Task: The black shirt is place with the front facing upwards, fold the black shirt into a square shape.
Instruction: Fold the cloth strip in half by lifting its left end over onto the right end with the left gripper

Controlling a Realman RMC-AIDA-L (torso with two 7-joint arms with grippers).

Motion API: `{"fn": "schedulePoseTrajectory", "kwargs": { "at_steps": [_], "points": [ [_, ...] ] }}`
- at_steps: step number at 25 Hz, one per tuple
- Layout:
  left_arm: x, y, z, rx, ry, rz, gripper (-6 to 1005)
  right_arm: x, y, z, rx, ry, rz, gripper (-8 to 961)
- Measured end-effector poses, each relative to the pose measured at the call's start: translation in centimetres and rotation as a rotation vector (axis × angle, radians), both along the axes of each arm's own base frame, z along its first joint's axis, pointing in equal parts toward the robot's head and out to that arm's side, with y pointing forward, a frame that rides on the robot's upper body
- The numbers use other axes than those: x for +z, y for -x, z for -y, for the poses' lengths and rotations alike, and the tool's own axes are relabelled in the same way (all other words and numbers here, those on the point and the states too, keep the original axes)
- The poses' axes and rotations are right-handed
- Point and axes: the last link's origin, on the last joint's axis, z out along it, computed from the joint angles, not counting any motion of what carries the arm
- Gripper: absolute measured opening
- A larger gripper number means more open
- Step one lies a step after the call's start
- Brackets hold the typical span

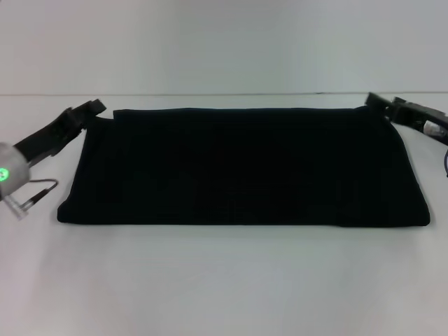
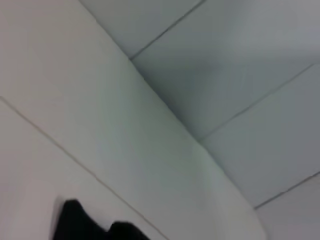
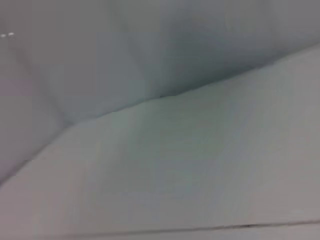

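Centrally on the white table [image 1: 224,280] the black shirt [image 1: 241,168] is laid folded into a wide band with no lettering shown, while the left gripper [image 1: 94,108] and right gripper [image 1: 374,100] are seen at its far corners, their grip impossible to judge.

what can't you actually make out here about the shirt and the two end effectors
- Black shirt: head view shows only plain black cloth folded into a wide band; lettering and neck label are hidden by the fold.
- Left end effector: at the shirt's far left corner; too dark against the cloth to read the fingers.
- Right end effector: at the far right corner; arm cut off by the frame edge.
- Both wrist views: mostly blurred pale surfaces.
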Motion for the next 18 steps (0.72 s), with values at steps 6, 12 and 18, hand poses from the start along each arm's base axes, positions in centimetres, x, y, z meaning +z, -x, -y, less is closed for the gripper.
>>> {"fn": "schedulePoseTrajectory", "kwargs": {
  "at_steps": [6,12,18],
  "points": [
    [2.6,2.7,4.2,0.007,0.109,0.143,565,-1.2,1.8,5.0,0.473,0.14,0.132,689],
    [3.8,5.2,8.2,0.091,0.187,0.224,707,-3.4,2.3,7.7,0.629,0.205,0.187,828],
    [3.1,6.4,10.1,0.18,0.285,0.244,837,-6.0,2.2,9.0,0.691,0.263,0.247,931]
  ]
}}
